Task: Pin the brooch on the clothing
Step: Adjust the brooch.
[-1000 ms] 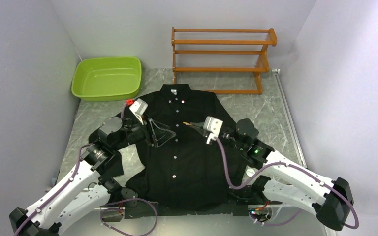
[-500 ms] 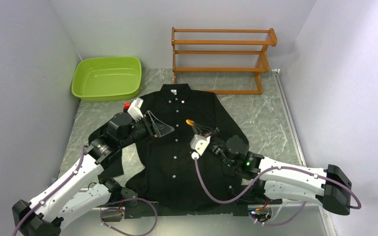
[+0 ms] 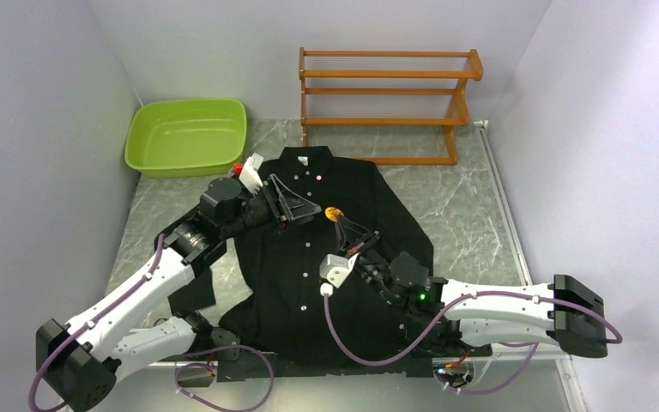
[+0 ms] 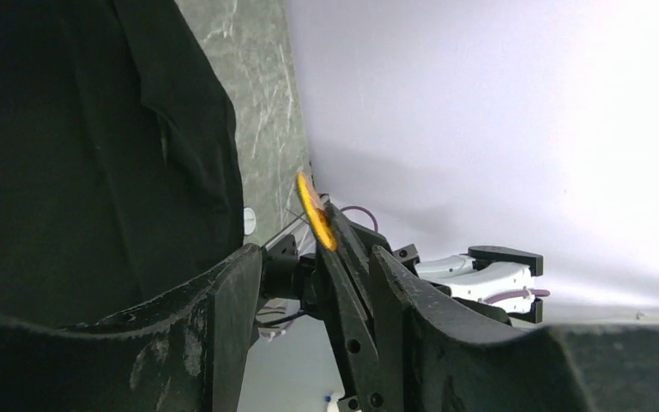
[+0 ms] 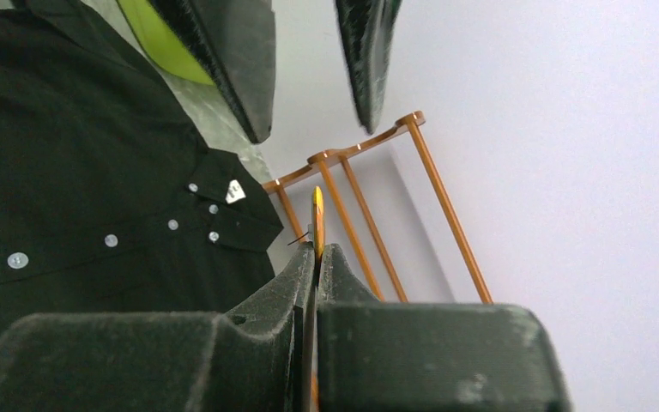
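Marble table (image 3: 446, 197) | left hand (image 3: 309, 209) closer to brooch (image 3: 334, 213) | right hand (image 3: 341, 221) clamps it

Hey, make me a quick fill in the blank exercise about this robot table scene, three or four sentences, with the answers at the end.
1. The right gripper is shut on the orange ____.
2. The left gripper hangs ____ above the shirt, gripping nothing.
3. The basin at the back left is ____.
4. The shirt's buttons are ____.

Missing words: brooch; open; green; white.
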`<state>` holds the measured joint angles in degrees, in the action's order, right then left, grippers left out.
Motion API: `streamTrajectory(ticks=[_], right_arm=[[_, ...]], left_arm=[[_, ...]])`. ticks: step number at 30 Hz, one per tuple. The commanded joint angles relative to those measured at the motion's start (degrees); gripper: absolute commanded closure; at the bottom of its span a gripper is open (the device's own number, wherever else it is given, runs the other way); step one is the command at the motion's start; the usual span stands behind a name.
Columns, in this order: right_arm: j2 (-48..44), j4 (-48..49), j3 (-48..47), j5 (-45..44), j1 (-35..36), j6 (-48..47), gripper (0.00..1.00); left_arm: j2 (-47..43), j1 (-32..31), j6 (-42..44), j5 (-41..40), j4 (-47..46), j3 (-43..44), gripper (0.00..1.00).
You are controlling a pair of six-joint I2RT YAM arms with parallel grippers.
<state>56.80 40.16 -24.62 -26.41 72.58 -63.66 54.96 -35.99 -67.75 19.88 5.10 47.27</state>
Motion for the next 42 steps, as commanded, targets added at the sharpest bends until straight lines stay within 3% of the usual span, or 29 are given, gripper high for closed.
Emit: streamTrajectory(ticks=[1, 5, 15, 19, 24, 27, 28, 31, 32, 35, 36, 39, 42], right_arm=[[-0.05, 4.26, -0.34, -2.17, 0.61, -2.24, 1.0], [0.44, 3.94, -0.59, -1.93, 0.78, -2.25, 1.0], [1.88, 3.26, -0.95, -2.52, 1.17, -2.6, 1.0], [2.42, 3.2, -1.16, -2.95, 1.34, -2.86, 1.0], [3.02, 3.33, -1.38, -3.34, 1.38, -2.62, 1.0], [3.58, 3.07, -1.61, -3.64, 1.4, -2.37, 1.0], [3.73, 2.83, -1.7, -3.72, 1.42, -2.24, 0.95], [4.09, 2.51, -1.55, -3.54, 1.41, -1.51, 0.56], [4.16, 2.85, -1.42, -3.48, 1.41, -0.96, 0.39], [3.99, 4.02, -0.18, -2.37, 1.23, 1.09, 0.06], [3.9, 4.83, 0.34, -1.98, 0.99, 2.0, 0.01], [3.04, 3.98, 1.08, -0.01, -0.52, 6.64, 0.0], [0.23, -3.88, -0.08, 6.41, -4.15, 16.32, 0.0]], left_arm=[[2.75, -0.43, -2.09, 3.02, -1.51, 3.03, 0.46], [4.69, -1.32, -2.98, 3.35, -3.47, 3.14, 0.47], [9.46, -2.84, -3.71, 6.08, -7.76, 4.87, 0.61], [10.31, -3.08, -3.2, 6.85, -7.46, 5.44, 0.73], [10.45, -3.1, -2.8, 7.5, -7.42, 5.17, 0.97], [9.89, -3.12, -2.41, 7.3, -7.79, 4.67, 0.97], [9.59, -3.12, -2.27, 6.94, -7.82, 4.41, 0.97], [8.31, -3.07, -1.08, 4.8, -7.02, 3.79, 0.98], [7.78, -3.12, -0.66, 3.78, -6.55, 3.55, 0.97], [6.13, -3.07, 1.41, -0.19, -5.35, 2.57, 0.97], [5.47, -3.12, 2.58, -1.83, -3.69, 2.49, 0.97], [3.78, -3.08, 7.41, -7.35, 1.1, 2.61, 0.97], [2.46, -3.12, 13.04, -13.11, 6.51, 3.07, 0.97]])
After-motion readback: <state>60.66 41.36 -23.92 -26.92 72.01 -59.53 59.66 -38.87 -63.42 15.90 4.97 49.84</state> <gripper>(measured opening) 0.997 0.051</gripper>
